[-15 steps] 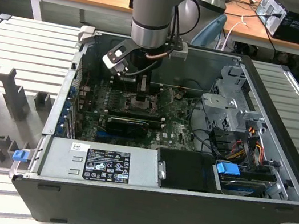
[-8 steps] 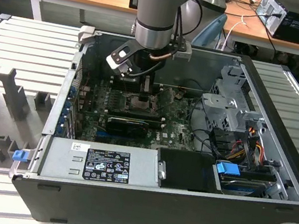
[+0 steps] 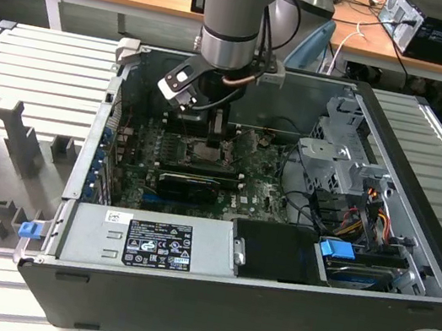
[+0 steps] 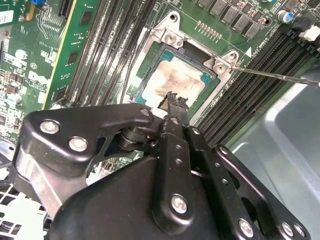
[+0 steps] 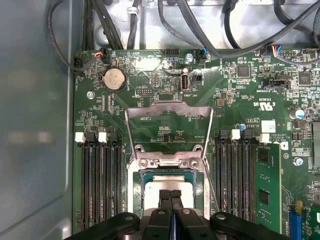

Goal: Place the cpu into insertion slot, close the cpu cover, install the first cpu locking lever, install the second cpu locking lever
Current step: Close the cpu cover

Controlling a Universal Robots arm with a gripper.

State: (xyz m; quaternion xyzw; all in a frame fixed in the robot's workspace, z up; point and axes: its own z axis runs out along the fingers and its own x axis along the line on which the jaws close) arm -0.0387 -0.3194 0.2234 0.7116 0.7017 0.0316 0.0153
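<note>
The arm drops straight down at the upper middle of the exterior view into the open computer case. In both wrist views the pincer is pressed together, tips at the cpu lying in the insertion slot. The first wrist view shows the cpu cover raised, the second a thin lever alongside

The open computer case is taken in whole from high up and at a distance in the exterior view, while the insertion slot is shared at close range in both wrist views, looked down on past the fingers from differing angles.
</note>
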